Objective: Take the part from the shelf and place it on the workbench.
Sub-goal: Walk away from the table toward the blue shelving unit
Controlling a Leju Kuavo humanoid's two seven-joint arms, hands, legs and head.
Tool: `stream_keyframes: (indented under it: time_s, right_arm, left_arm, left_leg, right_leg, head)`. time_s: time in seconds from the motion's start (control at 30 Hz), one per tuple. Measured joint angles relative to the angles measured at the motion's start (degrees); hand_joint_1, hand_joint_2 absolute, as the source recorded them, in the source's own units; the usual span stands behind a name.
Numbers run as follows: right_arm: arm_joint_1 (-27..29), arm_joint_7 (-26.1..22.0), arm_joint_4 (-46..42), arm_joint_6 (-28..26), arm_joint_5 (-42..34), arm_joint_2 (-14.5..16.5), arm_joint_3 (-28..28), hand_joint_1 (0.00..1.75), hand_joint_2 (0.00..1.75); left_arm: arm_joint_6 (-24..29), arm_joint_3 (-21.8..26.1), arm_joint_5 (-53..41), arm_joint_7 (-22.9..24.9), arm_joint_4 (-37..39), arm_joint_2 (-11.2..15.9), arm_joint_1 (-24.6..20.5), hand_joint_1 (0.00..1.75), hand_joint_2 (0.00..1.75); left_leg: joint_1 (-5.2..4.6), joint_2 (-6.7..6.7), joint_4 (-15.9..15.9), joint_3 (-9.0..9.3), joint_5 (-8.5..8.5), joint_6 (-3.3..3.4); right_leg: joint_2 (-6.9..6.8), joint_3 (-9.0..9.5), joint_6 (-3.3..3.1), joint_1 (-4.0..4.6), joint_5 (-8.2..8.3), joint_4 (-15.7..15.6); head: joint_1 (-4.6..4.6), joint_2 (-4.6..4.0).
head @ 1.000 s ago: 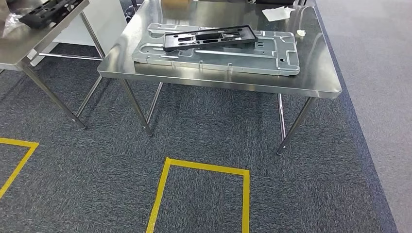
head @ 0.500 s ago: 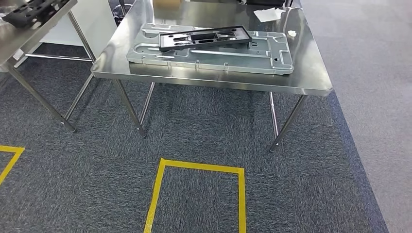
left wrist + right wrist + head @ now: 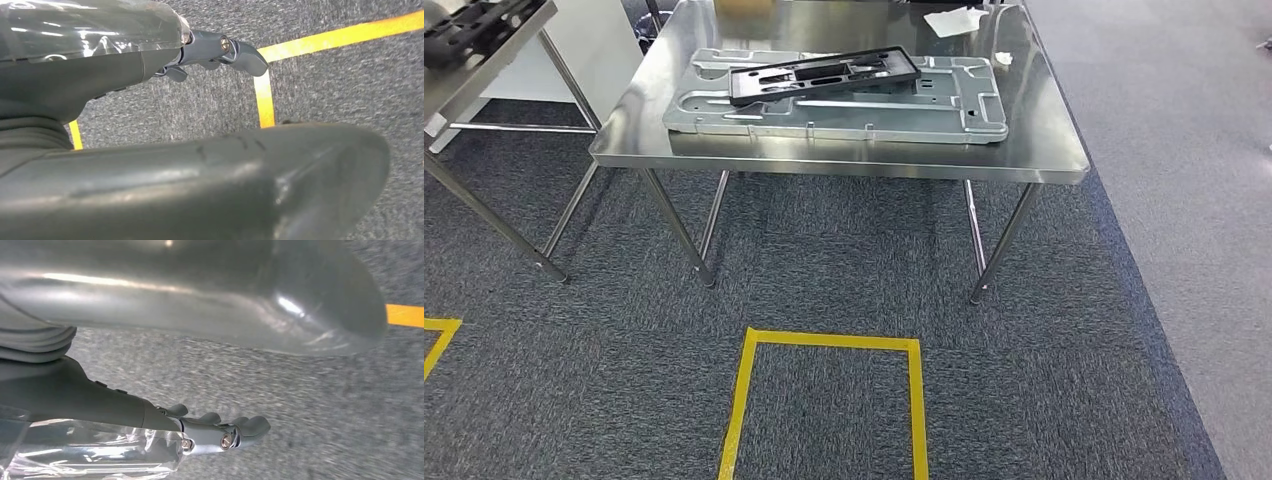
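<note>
A long black plastic part (image 3: 824, 72) lies on a grey pressed-metal plate (image 3: 844, 112) on the steel workbench (image 3: 1049, 140) ahead of me in the head view. My left hand (image 3: 125, 65) hangs over the carpet, its dark fingers (image 3: 240, 50) held apart from the thick thumb (image 3: 250, 175), and it holds nothing. My right hand (image 3: 100, 405) hangs the same way, with its fingers (image 3: 240, 432) clear of the thumb (image 3: 225, 290) and nothing in it.
A second steel table (image 3: 499, 55) at the far left carries more black parts (image 3: 469, 20). White paper (image 3: 954, 20) and a small white scrap (image 3: 1002, 58) lie on the workbench's far side. A yellow tape square (image 3: 824, 342) marks the carpet before the workbench.
The whole picture has shifted, so the camera has moved: the workbench now sits further left and squarer in view. Nothing on it has moved.
</note>
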Motion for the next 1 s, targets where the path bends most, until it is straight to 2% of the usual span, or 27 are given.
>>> stream_keyframes:
  time_s: [0.07,0.13,0.17,0.2,0.23,0.27,0.3,0.33,0.37,0.4,0.47,0.53,0.6,0.67,0.7,0.73,0.77,0.83,0.87,0.9,0.93,1.0]
  right_arm:
    - [0.0,0.06,0.01,0.0,0.0,0.01,0.0,0.0,0.0]
    - [-0.01,0.81,0.03,0.0,0.02,0.02,-0.01,0.0,0.0]
    - [-0.01,1.66,0.04,0.01,0.05,0.03,-0.02,0.0,0.0]
    - [0.09,3.09,0.12,0.01,-0.01,0.05,-0.14,0.0,0.0]
    - [0.21,4.37,0.21,0.01,-0.12,0.09,-0.3,0.0,0.0]
    - [0.34,5.54,0.3,0.0,-0.24,0.15,-0.46,0.0,0.0]
    - [0.46,6.34,0.39,-0.02,-0.39,0.24,-0.62,0.0,0.0]
    - [0.51,6.53,0.42,-0.05,-0.45,0.32,-0.68,0.0,0.0]
    - [0.51,6.63,0.44,-0.07,-0.45,0.39,-0.73,0.0,0.0]
    - [0.53,6.67,0.46,-0.1,-0.46,0.45,-0.82,0.0,0.0]
    - [0.63,6.85,0.52,-0.25,-0.46,0.52,-1.04,0.0,0.0]
    - [0.81,7.19,0.55,-0.6,-0.46,0.57,-1.29,0.0,0.0]
    - [0.86,7.43,0.55,-0.83,-0.28,0.62,-1.42,0.0,0.0]
    - [0.84,7.46,0.55,-0.74,0.16,0.63,-1.44,0.0,0.0]
    - [0.87,7.43,0.55,-0.65,0.43,0.64,-1.44,0.0,0.0]
    - [0.92,7.39,0.55,-0.55,0.67,0.66,-1.44,0.0,0.0]
    - [0.97,7.35,0.56,-0.46,0.91,0.68,-1.44,0.0,0.0]
    - [0.96,7.33,0.57,-0.37,1.41,0.7,-1.44,0.0,0.0]
    - [0.87,7.33,0.57,-0.34,1.65,0.7,-1.44,0.0,0.0]
    - [0.79,7.34,0.57,-0.32,1.85,0.72,-1.44,0.0,0.0]
    - [0.74,7.34,0.57,-0.27,1.98,0.73,-1.43,0.0,0.0]
    - [0.78,7.35,0.57,-0.07,2.15,0.77,-1.42,0.0,0.0]
  left_arm:
    - [0.05,-0.04,-0.04,0.04,0.0,0.02,0.0,0.0,0.0]
    - [0.46,-0.34,-0.5,0.61,0.0,0.15,0.01,0.0,0.0]
    - [0.9,-0.68,-1.01,1.27,0.01,0.3,0.08,0.0,0.0]
    - [1.6,-1.31,-1.74,2.31,0.01,0.58,0.22,0.0,0.0]
    - [2.23,-1.95,-2.32,3.24,0.02,0.89,0.37,0.0,0.0]
    - [2.78,-2.58,-2.82,4.04,0.02,1.21,0.52,0.0,0.0]
    - [3.15,-3.08,-3.1,4.56,0.02,1.53,0.63,0.0,0.0]
    - [3.24,-3.3,-3.16,4.67,0.03,1.73,0.67,0.0,0.0]
    - [3.29,-3.46,-3.23,4.75,0.04,1.9,0.68,0.0,0.0]
    - [3.34,-3.6,-3.29,4.83,0.05,2.05,0.69,0.0,0.0]
    - [3.43,-3.87,-3.36,4.93,0.07,2.2,0.66,0.0,0.0]
    - [3.46,-4.15,-3.38,4.96,0.07,2.25,0.64,0.0,0.0]
    - [3.45,-4.37,-3.36,4.93,0.07,2.29,0.64,0.0,0.0]
    - [3.45,-4.51,-3.35,4.72,0.07,2.31,0.74,0.0,0.0]
    - [3.46,-4.58,-3.35,4.58,0.07,2.29,0.82,0.0,0.0]
    - [3.49,-4.64,-3.35,4.41,0.07,2.26,0.89,0.0,0.0]
    - [3.53,-4.68,-3.31,4.24,0.07,2.19,0.92,0.0,0.0]
    - [3.57,-4.7,-3.09,3.98,0.07,2.0,0.92,0.0,0.0]
    - [3.56,-4.7,-2.95,3.88,0.07,1.87,0.92,0.0,0.0]
    - [3.54,-4.7,-2.84,3.81,0.07,1.78,0.92,0.0,0.0]
    - [3.52,-4.7,-2.78,3.77,0.07,1.72,0.94,0.0,0.0]
    - [3.45,-4.7,-2.66,3.73,0.07,1.66,0.96,0.0,0.0]
  left_leg:
    - [-0.04,0.0,0.03,-0.01,-0.04,-0.06]
    - [0.1,-0.64,1.21,-0.49,-1.08,-0.48]
    - [0.28,-1.08,4.02,-1.7,-2.84,-0.8]
    - [0.57,-1.51,8.43,-3.66,-4.8,-1.18]
    - [0.82,-1.69,11.76,-5.15,-5.93,-1.41]
    - [1.08,-1.78,13.2,-5.77,-5.87,-1.56]
    - [1.27,-1.91,11.42,-4.94,-4.15,-1.59]
    - [1.36,-2.32,7.25,-3.02,-2.21,-1.47]
    - [1.36,-2.75,3.67,-1.45,-0.88,-1.29]
    - [1.27,-3.14,1.45,-0.53,-0.26,-1.07]
    - [0.97,-3.36,0.36,-0.24,-0.21,-0.53]
    - [1.08,-2.97,-0.07,-0.17,0.29,0.33]
    - [1.21,-2.43,-0.6,-0.15,0.8,1.21]
    - [0.93,-1.89,-0.61,-0.36,0.9,1.57]
    - [0.79,-1.61,-0.58,-0.45,0.9,1.6]
    - [0.68,-1.35,-0.55,-0.48,0.9,1.62]
    - [0.59,-1.14,-0.51,-0.48,0.89,1.61]
    - [0.45,-0.76,-0.41,-0.37,0.82,1.52]
    - [0.29,-0.59,-0.29,-0.34,0.72,1.36]
    - [0.16,-0.45,-0.2,-0.33,0.64,1.15]
    - [0.08,-0.33,-0.12,-0.34,0.56,0.89]
    - [0.04,-0.07,-0.11,-0.29,0.51,0.32]
  right_leg:
    - [0.04,0.01,-0.05,-0.06,0.04,-0.05]
    - [0.16,0.02,-0.32,-0.23,0.19,-0.18]
    - [0.29,-0.03,-0.53,-0.29,0.27,-0.22]
    - [0.58,-0.09,-0.71,-0.34,0.34,-0.24]
    - [0.92,-0.13,-0.83,-0.37,0.37,-0.21]
    - [1.32,-0.11,-0.85,-0.38,0.38,-0.17]
    - [1.74,-0.03,-0.77,-0.4,0.36,-0.13]
    - [2.05,0.03,-0.63,-0.41,0.34,-0.09]
    - [2.34,0.0,-0.37,-0.36,0.33,0.02]
    - [2.57,-0.11,-0.02,-0.34,0.37,0.08]
    - [2.89,-0.35,0.8,-0.33,0.57,0.08]
    - [2.82,-0.53,1.5,-0.52,0.34,0.35]
    - [1.99,-2.13,1.93,-0.63,-2.1,3.92]
    - [1.25,-5.6,2.17,-0.66,-5.97,11.42]
    - [1.15,-7.05,2.26,-0.68,-7.11,14.6]
    - [1.09,-7.66,2.28,-0.68,-7.24,16.1]
    - [1.0,-7.05,2.22,-0.67,-6.19,15.14]
    - [0.32,-3.03,1.78,-0.57,-2.54,7.75]
    - [-0.21,-1.03,1.46,-0.39,-1.21,3.87]
    - [-0.59,0.3,1.14,-0.2,-0.5,1.22]
    - [-0.81,0.83,0.88,0.0,-0.39,-0.01]
    - [-0.42,0.75,0.43,0.14,-0.31,-0.32]
  head:
    - [0.0,0.0]
    - [0.0,0.01]
    - [0.0,0.01]
    - [0.0,0.01]
    - [0.0,0.01]
    - [0.0,0.01]
    - [0.0,0.02]
    - [0.0,0.01]
    - [0.0,0.01]
    - [0.0,0.01]
    - [0.0,0.01]
    - [0.01,0.02]
    - [0.01,0.02]
    - [0.0,0.02]
    - [0.0,0.02]
    - [0.0,0.01]
    - [0.0,0.01]
    - [0.0,0.01]
    - [0.0,0.02]
    - [0.0,0.02]
    - [0.0,0.02]
    - [0.0,0.02]
